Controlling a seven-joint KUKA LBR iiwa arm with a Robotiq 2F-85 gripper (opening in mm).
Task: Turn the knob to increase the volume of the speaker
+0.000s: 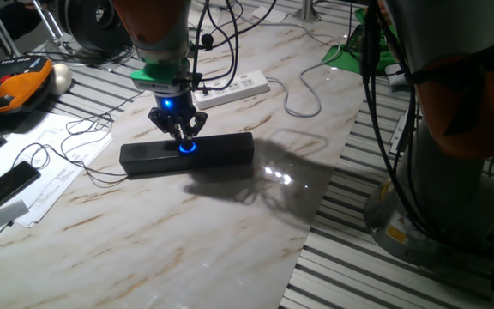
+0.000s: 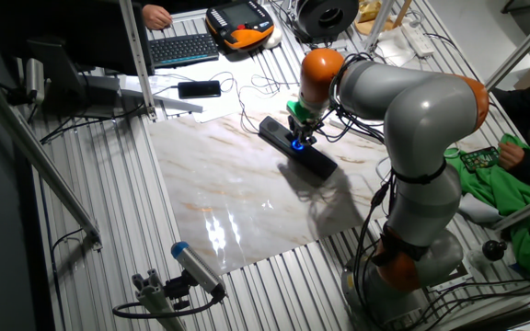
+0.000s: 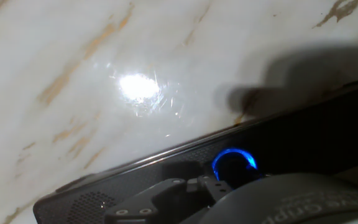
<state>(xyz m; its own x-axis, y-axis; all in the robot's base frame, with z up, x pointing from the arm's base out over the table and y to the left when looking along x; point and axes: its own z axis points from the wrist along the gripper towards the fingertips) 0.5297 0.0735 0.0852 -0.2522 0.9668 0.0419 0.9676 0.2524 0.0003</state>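
Note:
The speaker is a long, low black bar lying on the marble tabletop. The knob glows with a blue ring at its middle. My gripper comes straight down onto the bar, and its dark fingers are opening around the knob on both sides. In the hand view the blue ring of the knob shows on the speaker, partly covered by the gripper body at the bottom edge.
A white power strip and a grey cable lie just behind the speaker. A flat black phone rests on papers at the left. An orange pendant and a keyboard lie beyond.

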